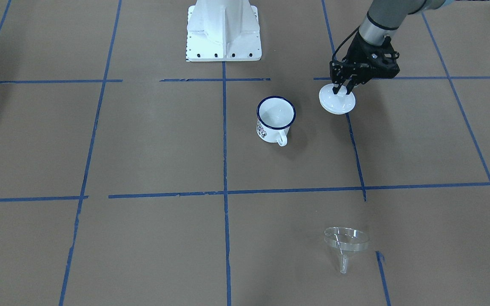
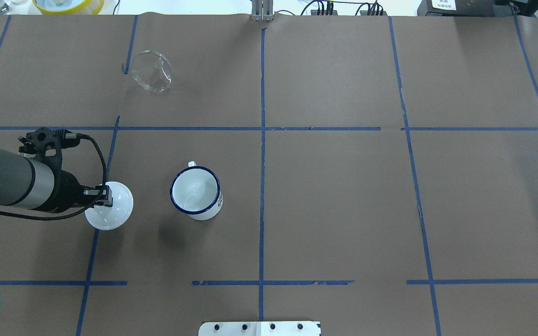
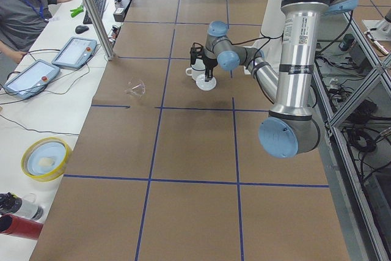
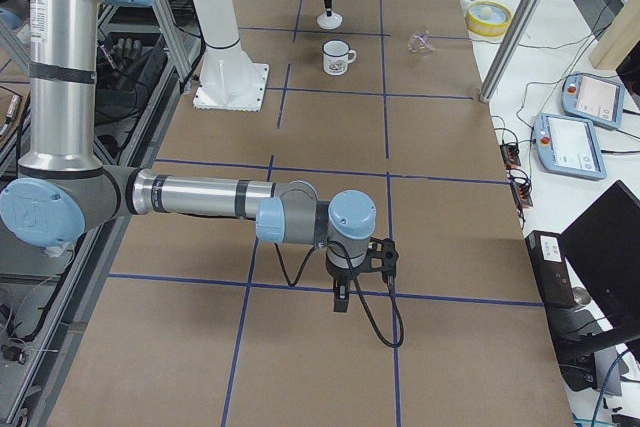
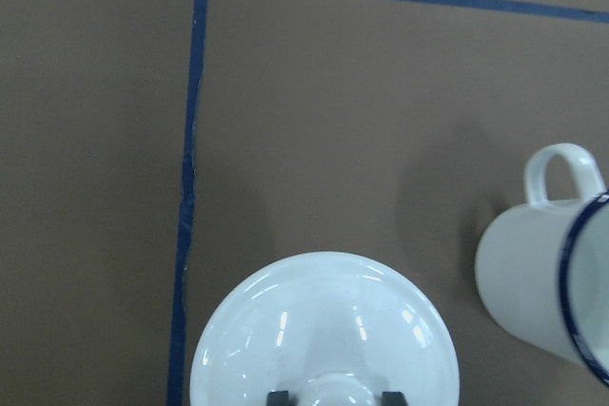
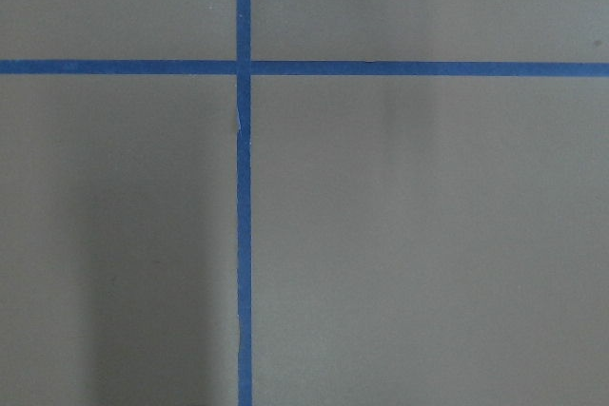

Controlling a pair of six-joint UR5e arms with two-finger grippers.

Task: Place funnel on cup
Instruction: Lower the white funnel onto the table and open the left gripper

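looks like the left gripper (image 1: 343, 90) is pinching the round white lid (image 1: 337, 102) by its knob just beside the white enamel blue-rimmed mug (image 1: 275, 119), probably keeping its mouth free for the clear plastic funnel (image 1: 346, 241) lying well away from it, while the right gripper (image 4: 341, 299) hovers open and empty far along the table.

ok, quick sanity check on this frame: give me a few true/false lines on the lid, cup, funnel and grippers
1. The left gripper grips the white lid by its knob. True.
2. The lid covers the cup. False: the lid is off to the side of the cup, whose mouth is open.
3. The funnel sits on the cup. False: it lies tipped over on the table, well apart from the cup.
4. The cup stands upright and looks empty. True.
5. The right gripper is beside the cup. False: it is far along the table, over bare paper.
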